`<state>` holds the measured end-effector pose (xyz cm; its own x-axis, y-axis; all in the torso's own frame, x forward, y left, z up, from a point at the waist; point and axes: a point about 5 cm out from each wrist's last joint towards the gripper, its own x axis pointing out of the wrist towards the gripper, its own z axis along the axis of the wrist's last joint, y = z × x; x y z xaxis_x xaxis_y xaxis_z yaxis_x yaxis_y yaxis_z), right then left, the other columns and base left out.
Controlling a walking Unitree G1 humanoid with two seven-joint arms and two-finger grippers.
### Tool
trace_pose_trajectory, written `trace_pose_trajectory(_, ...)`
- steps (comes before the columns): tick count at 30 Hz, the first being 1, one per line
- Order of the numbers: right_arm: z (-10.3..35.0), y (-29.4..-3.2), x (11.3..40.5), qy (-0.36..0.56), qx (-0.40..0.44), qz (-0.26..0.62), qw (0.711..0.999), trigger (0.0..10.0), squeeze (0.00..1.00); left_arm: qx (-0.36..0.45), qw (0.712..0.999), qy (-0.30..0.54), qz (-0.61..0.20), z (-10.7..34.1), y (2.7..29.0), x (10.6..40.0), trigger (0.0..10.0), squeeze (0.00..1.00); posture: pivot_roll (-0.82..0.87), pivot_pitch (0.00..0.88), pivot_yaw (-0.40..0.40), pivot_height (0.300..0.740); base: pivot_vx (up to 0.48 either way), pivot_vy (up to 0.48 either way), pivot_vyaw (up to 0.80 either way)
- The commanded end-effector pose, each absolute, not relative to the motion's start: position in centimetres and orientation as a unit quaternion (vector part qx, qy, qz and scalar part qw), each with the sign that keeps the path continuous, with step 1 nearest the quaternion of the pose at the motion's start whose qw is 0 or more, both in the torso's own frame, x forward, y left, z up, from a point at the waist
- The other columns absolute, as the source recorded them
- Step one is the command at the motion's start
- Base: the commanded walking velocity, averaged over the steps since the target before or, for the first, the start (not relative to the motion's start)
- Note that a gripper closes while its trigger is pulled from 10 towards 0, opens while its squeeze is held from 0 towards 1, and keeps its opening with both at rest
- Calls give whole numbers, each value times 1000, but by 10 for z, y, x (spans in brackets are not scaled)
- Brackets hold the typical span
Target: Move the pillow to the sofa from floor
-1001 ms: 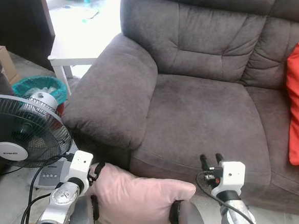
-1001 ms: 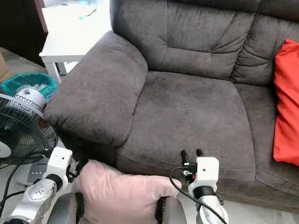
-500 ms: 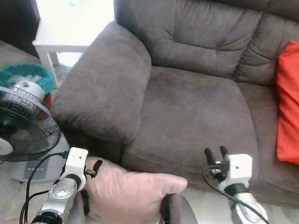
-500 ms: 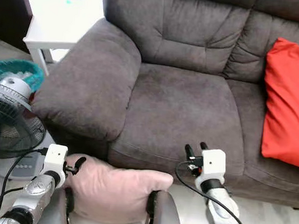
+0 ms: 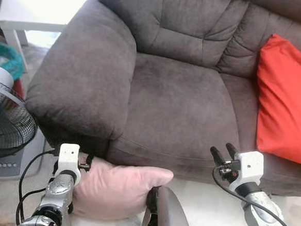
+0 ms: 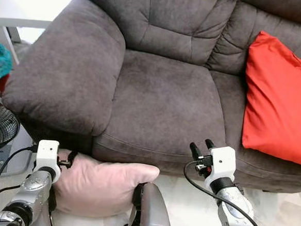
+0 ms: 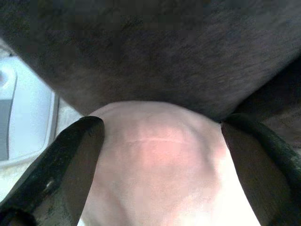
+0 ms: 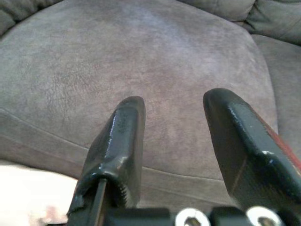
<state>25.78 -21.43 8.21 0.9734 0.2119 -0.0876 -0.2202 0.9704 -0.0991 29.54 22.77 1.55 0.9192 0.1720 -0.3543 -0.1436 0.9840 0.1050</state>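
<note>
Grey sofa (image 5: 183, 94) ahead, left tool (image 7: 160, 155) pinching pink pillow (image 5: 114, 188) (below seat front), right tool (image 8: 174, 127) spread, empty.

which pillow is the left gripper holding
The pink pillow, low before the sofa, pinched by the left gripper; the red pillow rests on the seat.

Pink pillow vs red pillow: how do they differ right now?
Colour: the pink pillow is pale pink, the red pillow bright red. Place: the pink pillow sits low in front of the sofa, below seat level; the red pillow lies on the seat against the backrest. Contact: the left end effector straddles a corner of the pink pillow; the red pillow is untouched, and the right end effector is open. Both are soft cushions.
</note>
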Motion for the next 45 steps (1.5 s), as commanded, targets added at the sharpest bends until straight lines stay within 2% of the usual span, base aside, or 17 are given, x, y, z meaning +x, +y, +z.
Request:
trace_pose_trajectory(1, 85, -224, 253, 46, -58, 103, 992, 10000, 0, 22, 973, 211, 92, 5, 228, 287, 10000, 0, -70, 204, -301, 529, 0, 0, 0)
trace_pose_trajectory(7, 84, -225, 247, 55, -58, 105, 991, 10000, 0, 17, 966, 231, 114, -1, 235, 281, 10000, 0, -78, 218, -303, 529, 0, 0, 0)
trace_pose_trajectory(27, 85, -229, 232, 77, -68, 112, 988, 10000, 0, -27, 972, 209, 105, 8, 242, 287, 10000, 0, -110, 245, -322, 529, 0, 0, 0)
trace_pose_trajectory(28, 85, -229, 232, 78, -69, 112, 988, 10000, 0, -34, 972, 208, 103, 7, 241, 287, 9686, 0, -113, 242, -325, 529, 0, 0, 0)
trace_pose_trajectory(29, 85, -229, 232, 79, -69, 113, 988, 10000, 0, -43, 972, 208, 100, 7, 240, 287, 8627, 0, -113, 242, -325, 529, 0, 0, 0)
trace_pose_trajectory(30, 85, -229, 232, 79, -69, 113, 988, 10000, 0, -46, 972, 208, 99, 7, 240, 287, 8627, 0, -113, 242, -325, 529, 0, 0, 0)
trace_pose_trajectory(31, 85, -229, 232, 80, -70, 113, 988, 10000, 0, -44, 972, 211, 95, 6, 239, 286, 2667, 0, -113, 242, -326, 529, 0, 0, 0)
trace_pose_trajectory(32, 85, -229, 232, 80, -70, 113, 988, 10000, 0, -44, 972, 211, 95, 6, 239, 286, 2667, 0, -113, 242, -326, 529, 0, 0, 0)
trace_pose_trajectory(33, 84, -229, 232, 82, -71, 114, 988, 10000, 0, -37, 971, 219, 88, 4, 238, 285, 0, 0, -113, 241, -326, 529, 0, 0, 0)
trace_pose_trajectory(45, 78, -230, 234, 91, -70, 114, 987, 10000, 0, -30, 969, 231, 79, 1, 237, 283, 0, 0, -109, 236, -325, 529, 0, 0, 0)
